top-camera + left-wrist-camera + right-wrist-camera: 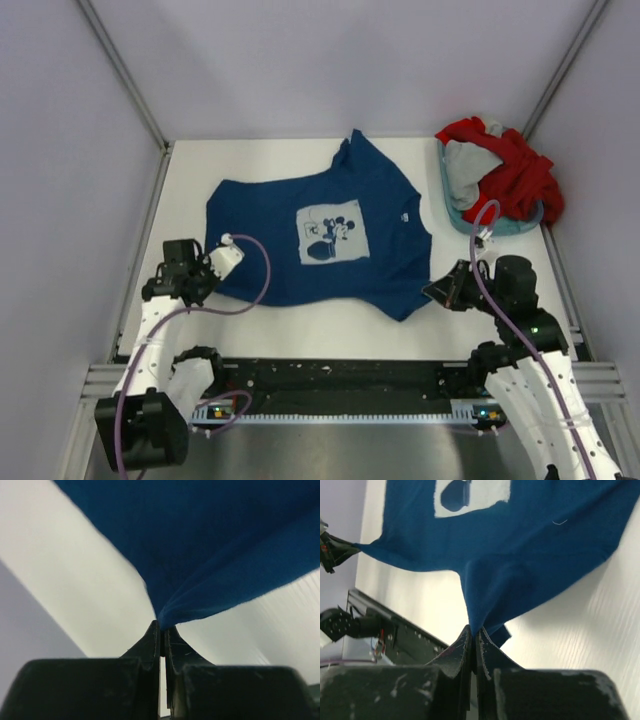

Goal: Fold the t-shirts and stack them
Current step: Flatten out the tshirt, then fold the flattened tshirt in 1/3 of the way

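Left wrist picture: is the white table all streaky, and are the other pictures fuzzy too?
Left wrist view: the table smears into streaks at the right, and the left pincer nipping the navy t-shirt is very close and soft; right wrist view: the same streaky white at the right; top view: evenly lit, the mouse print readable, only faint shadows.

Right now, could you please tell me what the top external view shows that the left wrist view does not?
Only the top view shows the mouse print, the right gripper gripping the shirt's near right corner, and the basket holding the red t-shirt and grey t-shirt. Only the left wrist view shows close up how the left gripper pinches a bunched corner of cloth. Both show the navy t-shirt and the white table.
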Robot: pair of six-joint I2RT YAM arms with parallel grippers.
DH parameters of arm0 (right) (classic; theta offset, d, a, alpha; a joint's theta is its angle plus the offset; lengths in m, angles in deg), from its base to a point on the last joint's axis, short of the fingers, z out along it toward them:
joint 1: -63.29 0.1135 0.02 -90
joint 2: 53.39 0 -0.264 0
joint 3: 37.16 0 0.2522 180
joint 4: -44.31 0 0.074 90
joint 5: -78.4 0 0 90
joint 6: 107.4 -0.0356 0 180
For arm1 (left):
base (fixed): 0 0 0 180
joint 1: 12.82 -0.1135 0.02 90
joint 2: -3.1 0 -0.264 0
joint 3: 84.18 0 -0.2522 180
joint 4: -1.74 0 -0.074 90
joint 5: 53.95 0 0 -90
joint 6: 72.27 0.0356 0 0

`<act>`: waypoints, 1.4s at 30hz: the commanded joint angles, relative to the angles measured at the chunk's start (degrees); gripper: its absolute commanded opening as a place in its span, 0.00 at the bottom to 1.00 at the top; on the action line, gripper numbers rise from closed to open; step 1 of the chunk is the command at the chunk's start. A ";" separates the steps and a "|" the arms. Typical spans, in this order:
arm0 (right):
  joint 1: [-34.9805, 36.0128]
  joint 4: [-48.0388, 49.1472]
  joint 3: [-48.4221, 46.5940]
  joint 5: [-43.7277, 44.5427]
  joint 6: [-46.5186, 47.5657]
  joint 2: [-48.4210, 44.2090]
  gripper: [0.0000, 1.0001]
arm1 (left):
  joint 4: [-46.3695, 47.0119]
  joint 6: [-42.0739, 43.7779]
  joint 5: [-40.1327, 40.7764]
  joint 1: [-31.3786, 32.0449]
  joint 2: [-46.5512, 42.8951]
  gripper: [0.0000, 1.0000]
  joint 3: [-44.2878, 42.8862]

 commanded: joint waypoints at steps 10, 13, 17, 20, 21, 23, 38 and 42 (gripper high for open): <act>2.19 -22.66 -0.20 -4.31 -0.43 0.08 0.00 | -6.21 9.12 2.84 -0.37 -6.34 0.00 10.30; 2.19 -24.87 0.24 -5.10 -0.26 0.25 0.00 | -10.77 9.83 3.63 -0.37 -8.19 0.00 8.98; 2.28 -22.51 -0.38 -4.13 -0.95 1.57 0.00 | -13.16 9.22 6.42 -0.37 -10.65 0.00 7.84; 2.28 -15.84 -0.55 -3.87 -2.71 3.33 0.00 | -12.38 6.06 7.67 -0.37 -10.31 0.00 6.35; 2.20 -13.47 -0.81 -3.43 -3.50 4.20 0.00 | -11.67 4.57 8.28 -0.37 -9.87 0.00 5.82; 2.19 -8.12 -1.51 -3.34 -5.34 6.31 0.00 | -10.27 1.49 9.43 -0.37 -8.20 0.00 4.33; 2.19 13.89 -12.23 3.68 7.74 33.73 0.00 | -1.65 -14.33 14.17 -0.37 2.35 0.00 4.41; 2.19 15.37 -13.03 3.17 8.97 37.77 0.00 | 0.81 -16.80 14.62 -0.37 3.67 0.00 4.49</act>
